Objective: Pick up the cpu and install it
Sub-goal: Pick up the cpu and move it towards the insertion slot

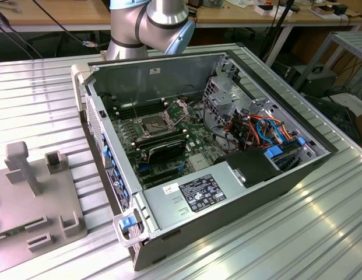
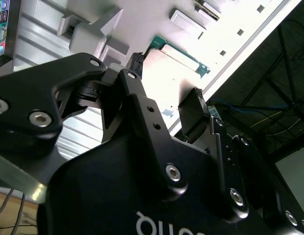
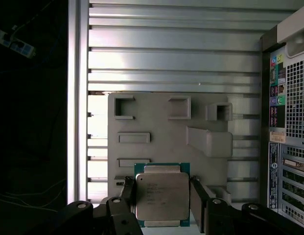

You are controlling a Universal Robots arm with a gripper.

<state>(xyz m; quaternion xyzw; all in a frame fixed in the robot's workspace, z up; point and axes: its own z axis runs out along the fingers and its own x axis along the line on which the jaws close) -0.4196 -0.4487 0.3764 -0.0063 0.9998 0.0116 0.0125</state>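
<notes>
Silver-grey and stiff, the cpu [image 3: 162, 196] is held flat above the grey fixture plate [image 3: 161, 127] beside the computer case [image 3: 289, 147], between my end effector [image 3: 164, 198] fingers, light but fragile, best pinched by its edges.

Dull metal cpu [image 3: 162, 196], matt grey tray [image 3: 156, 125]

My exterior view looks down obliquely on the open computer case [image 1: 227, 169]; both wrist views sit close over the grey fixture plate [image 3: 156, 127], sharing the cpu [image 3: 161, 196].
</notes>
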